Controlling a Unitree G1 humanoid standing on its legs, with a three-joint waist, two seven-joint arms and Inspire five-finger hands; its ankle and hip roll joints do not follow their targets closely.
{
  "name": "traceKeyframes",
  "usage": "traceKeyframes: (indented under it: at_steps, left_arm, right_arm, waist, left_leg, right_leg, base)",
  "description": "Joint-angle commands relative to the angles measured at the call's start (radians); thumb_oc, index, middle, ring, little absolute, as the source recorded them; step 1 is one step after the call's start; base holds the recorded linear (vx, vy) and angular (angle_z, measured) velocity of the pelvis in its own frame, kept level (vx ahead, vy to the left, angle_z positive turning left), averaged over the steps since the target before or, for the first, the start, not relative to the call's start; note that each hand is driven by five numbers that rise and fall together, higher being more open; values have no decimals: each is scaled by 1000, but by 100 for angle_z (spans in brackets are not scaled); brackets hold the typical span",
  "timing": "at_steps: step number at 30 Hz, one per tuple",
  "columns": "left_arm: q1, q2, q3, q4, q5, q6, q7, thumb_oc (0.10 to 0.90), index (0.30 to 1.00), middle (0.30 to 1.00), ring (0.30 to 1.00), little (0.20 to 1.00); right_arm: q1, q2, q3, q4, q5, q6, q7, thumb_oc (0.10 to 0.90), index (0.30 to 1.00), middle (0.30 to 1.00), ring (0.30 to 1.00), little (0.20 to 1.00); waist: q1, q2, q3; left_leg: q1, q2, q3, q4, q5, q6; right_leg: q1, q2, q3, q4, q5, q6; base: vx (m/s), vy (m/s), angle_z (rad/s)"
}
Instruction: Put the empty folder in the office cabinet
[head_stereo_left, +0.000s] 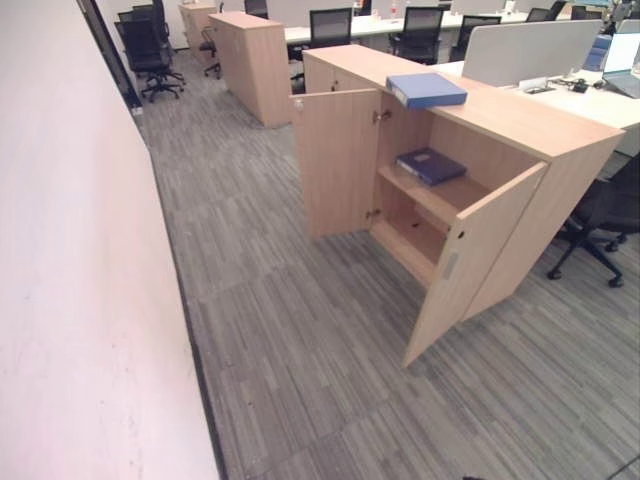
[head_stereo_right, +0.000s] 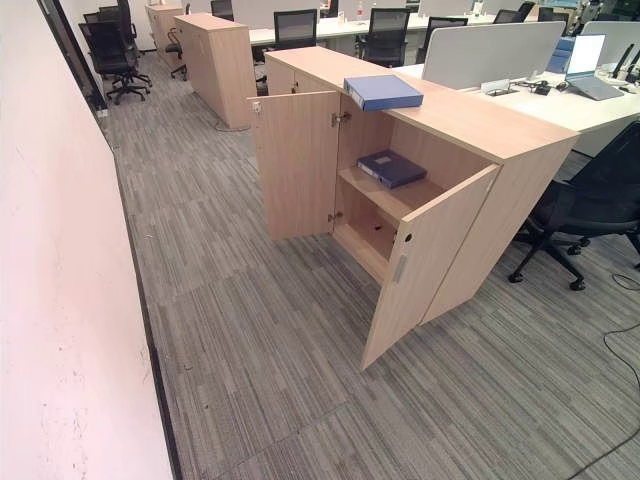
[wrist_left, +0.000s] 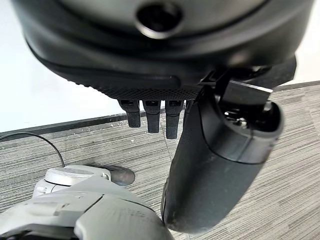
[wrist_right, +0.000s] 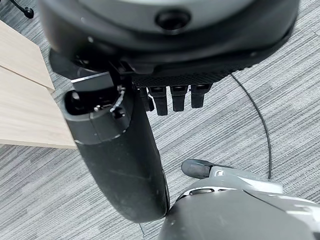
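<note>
Both hands, left (wrist_left: 200, 165) and right (wrist_right: 125, 160), fingers relaxed, empty. Cabinet (head_stereo_left: 520, 125) at 1 o'clock, doors open; blue folder (head_stereo_left: 427, 89) on top, dark folder (head_stereo_left: 430, 165) on shelf.

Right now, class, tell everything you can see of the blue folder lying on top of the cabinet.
The blue folder is a thick, box-like binder with a lighter spine that faces the cabinet's front. It lies flat and closed on the light wood top of the office cabinet, above the open doors, turned slightly askew to the edge. Only the cabinet top touches it. A darker folder lies on the shelf below.
</note>
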Motion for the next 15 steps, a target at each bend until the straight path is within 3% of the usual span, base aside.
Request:
traceKeyframes:
  at_steps: [1,15]
  left_arm:
    - [-55,-14,-11,64,-8,-11,-21,800,900,900,900,900]
    - [-67,-15,-22,105,17,27,-70,800,900,900,900,900]
  right_arm:
    - [-36,-13,38,50,-18,2,11,800,900,900,900,900]
    - [-51,-39,42,51,-21,24,53,800,900,900,900,900]
  waist:
    - [7,-31,-8]
    - [-6,-19,-2]
  left_leg:
    - [-31,7,9,-10,0,-51]
    - [-25,16,16,-10,-7,-47]
  right_leg:
    - [32,-48,-43,7,5,74]
    - [27,-38,-30,7,-3,65]
  base:
    - [0,0,0]
    - [5,-5,0]
